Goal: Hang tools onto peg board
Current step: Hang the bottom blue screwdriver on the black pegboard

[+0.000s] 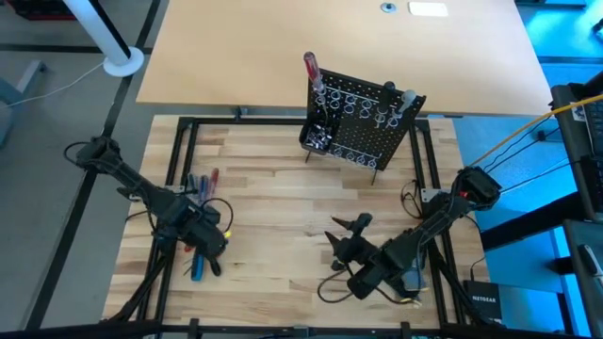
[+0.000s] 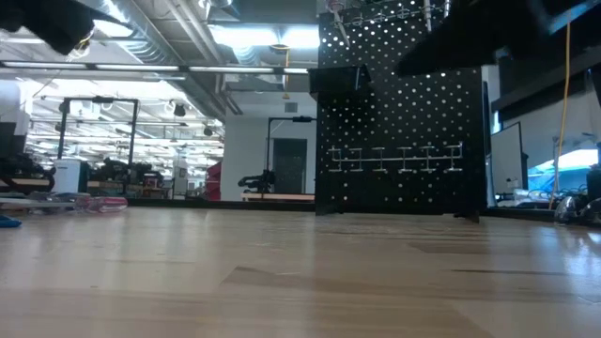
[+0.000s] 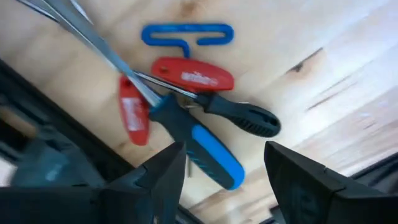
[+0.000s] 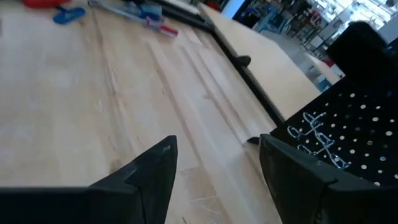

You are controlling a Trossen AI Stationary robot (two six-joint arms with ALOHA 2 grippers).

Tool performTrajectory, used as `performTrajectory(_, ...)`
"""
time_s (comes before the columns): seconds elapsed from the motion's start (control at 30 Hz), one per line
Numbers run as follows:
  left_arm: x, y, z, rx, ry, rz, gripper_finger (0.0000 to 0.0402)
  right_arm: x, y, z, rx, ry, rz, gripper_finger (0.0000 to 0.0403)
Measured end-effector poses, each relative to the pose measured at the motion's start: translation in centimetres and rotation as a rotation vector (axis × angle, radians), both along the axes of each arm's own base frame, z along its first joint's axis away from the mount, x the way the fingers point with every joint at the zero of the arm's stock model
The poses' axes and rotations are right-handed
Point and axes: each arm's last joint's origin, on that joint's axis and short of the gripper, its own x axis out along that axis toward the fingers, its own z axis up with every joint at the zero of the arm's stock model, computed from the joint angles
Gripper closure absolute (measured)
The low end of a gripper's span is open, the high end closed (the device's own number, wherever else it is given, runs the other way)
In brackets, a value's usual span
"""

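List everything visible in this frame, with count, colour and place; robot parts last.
Peg board: one, black, far middle of the table, upright.
Tools on the board: at least two; a red-handled screwdriver at its left end, a dark-handled one at its right.
Loose tools: several, red, blue and black handles, piled at the table's left.
Table: one, pale wood.
Left gripper: above the pile, fingers open.
Right gripper: near right, fingers open, empty.

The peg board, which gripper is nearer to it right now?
Right. The right gripper hovers in front of the peg board; the left gripper hangs over the tools at the table's left side.
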Motion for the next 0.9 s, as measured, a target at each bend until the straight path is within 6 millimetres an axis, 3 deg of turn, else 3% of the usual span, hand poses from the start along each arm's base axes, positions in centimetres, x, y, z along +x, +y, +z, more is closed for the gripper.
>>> performTrajectory(0.33,-1.2,-1.6,-6.2,-0.073,0.055,0.112,0.0194,1.3,-2.0,-0.1,-0.011,0.083,-0.019,0.0176)
performTrajectory(0.5,-2.3,-1.5,-8.1,-0.059,0.177,0.140,0.0194,1.4,-2.2,-0.1,-0.026,0.098,-0.017,0.0176)
performTrajectory(0.9,-2.0,-1.5,-8.8,0.011,0.130,0.109,0.0194,1.4,-2.2,-0.1,-0.022,0.101,-0.013,0.0176)
